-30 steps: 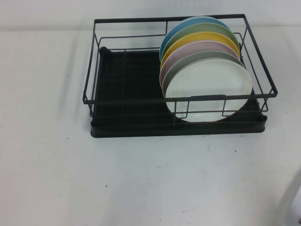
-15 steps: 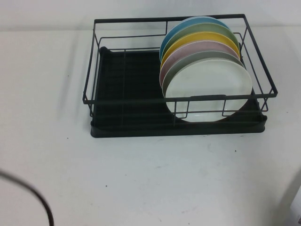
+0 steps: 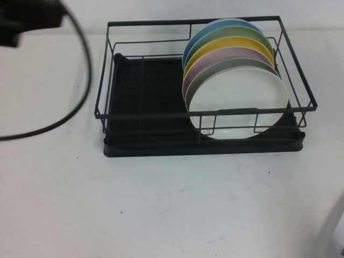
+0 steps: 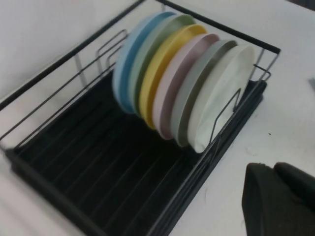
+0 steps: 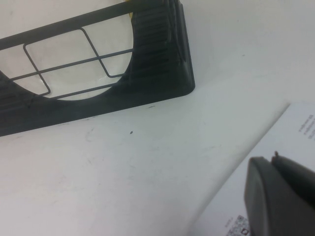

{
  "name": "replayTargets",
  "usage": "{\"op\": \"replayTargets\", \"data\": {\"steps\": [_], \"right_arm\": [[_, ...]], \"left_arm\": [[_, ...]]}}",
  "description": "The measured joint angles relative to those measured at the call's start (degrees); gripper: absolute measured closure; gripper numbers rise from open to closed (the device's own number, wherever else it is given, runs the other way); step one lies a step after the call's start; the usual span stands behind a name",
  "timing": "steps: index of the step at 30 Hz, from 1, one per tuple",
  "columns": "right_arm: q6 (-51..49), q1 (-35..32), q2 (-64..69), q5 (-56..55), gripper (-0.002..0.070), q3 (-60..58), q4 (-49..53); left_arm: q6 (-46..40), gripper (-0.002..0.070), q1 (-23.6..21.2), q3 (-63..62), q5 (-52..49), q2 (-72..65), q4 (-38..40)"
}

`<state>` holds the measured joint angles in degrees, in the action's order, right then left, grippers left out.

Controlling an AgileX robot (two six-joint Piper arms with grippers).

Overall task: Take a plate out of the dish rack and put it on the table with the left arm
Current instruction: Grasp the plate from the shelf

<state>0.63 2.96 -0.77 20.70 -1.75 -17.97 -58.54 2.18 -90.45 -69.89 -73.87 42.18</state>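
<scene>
The black wire dish rack (image 3: 141,114) stands on the white table (image 3: 161,204). Several plates stand on edge in its right half. The white plate (image 3: 236,102) is the frontmost. My left arm (image 3: 24,16) hangs over the table's far left corner, left of the rack, with its cable (image 3: 83,91) looping down. In the left wrist view my left gripper (image 4: 271,167) is shut and empty above the table beside the rack (image 4: 74,162), apart from the white plate (image 4: 226,93). My right gripper (image 5: 273,158) is shut and empty near the rack's front right corner (image 5: 182,73).
Behind the white plate stand a grey plate (image 3: 226,67), a pink one (image 3: 215,56), then yellow, green and blue ones. The rack's left half (image 3: 145,86) holds nothing. A white printed sheet (image 5: 295,128) lies at the table's front right.
The left arm has come into view: half a second ago only its cable showed at the lower left, now the arm is at the upper left. The plates and rack have not moved.
</scene>
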Motion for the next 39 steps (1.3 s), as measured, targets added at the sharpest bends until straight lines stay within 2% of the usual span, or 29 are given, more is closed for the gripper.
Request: {"op": "replayTargets", "data": {"steps": [9,11,16,18,25,39], "right_arm": [[0.0,0.0,0.0,0.0,0.0694,0.0,0.0],[0.0,0.0,0.0,0.0,0.0694,0.0,0.0],[0.0,0.0,0.0,0.0,0.0694,0.0,0.0],[0.0,0.0,0.0,0.0,0.0694,0.0,0.0],[0.0,0.0,0.0,0.0,0.0694,0.0,0.0],[0.0,0.0,0.0,0.0,0.0694,0.0,0.0]], "left_arm": [[-0.2,0.0661,18.3,-10.8,7.0,-18.5,-11.1],[-0.1,0.0609,21.4,-11.8,8.9,-22.3,-13.5],[-0.5,0.0349,27.8,-13.3,14.1,-29.7,-17.4],[-0.5,0.0288,29.6,-13.3,16.4,-31.5,-17.8],[-1.1,0.0250,33.1,-13.4,21.8,-34.9,-18.1],[-2.2,0.0247,33.2,-13.4,30.0,-39.2,-16.4]]}}
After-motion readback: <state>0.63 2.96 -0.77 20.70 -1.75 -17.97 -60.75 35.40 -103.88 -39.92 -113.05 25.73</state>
